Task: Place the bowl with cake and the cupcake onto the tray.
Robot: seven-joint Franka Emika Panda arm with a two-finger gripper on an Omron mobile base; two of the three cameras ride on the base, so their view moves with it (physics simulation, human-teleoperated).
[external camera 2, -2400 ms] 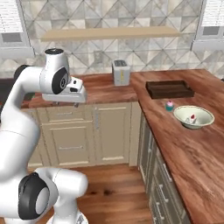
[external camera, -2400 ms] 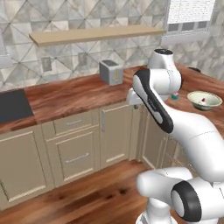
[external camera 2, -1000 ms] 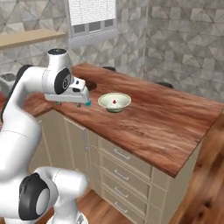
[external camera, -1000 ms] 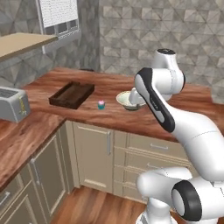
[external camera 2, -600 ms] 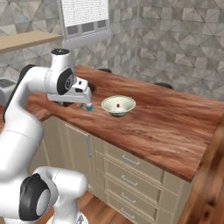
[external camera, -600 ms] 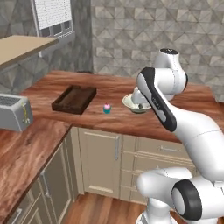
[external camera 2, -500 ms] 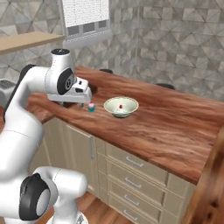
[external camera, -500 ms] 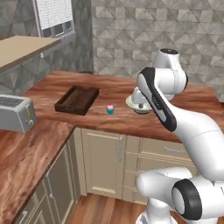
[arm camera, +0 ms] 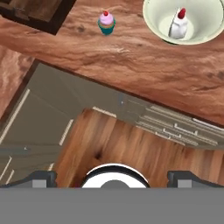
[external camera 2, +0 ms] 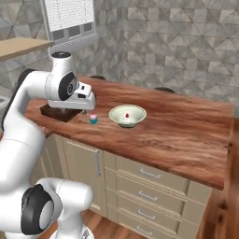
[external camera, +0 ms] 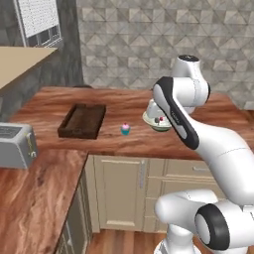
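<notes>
On the wooden desk (external camera 2: 177, 126) stand the three things of the task, all apart from each other. The bowl with cake (external camera 2: 127, 115) is a wide, pale bowl, and the small white slice with a red dot lies inside it. The cupcake (external camera 2: 94, 118), with a blue wrapper and pink frosting, stands just beside the bowl, between it and the tray (external camera: 83, 120). The tray is dark brown and rectangular, and it lies further along the desk, near the corner where the desk turns. A silver toaster (external camera: 16, 146) stands on the other wing of the desk, well apart from the tray. The gripper (arm camera: 111, 177) is held above the floor, short of the front edge of the desk, in front of the cupcake and the bowl, and it touches nothing. Its fingers (arm camera: 41, 178) are spread wide, with nothing between them. In the hand view the cupboard fronts and the wooden floor (arm camera: 131, 148) show below the gripper, and the cupcake and the bowl are at the top.
</notes>
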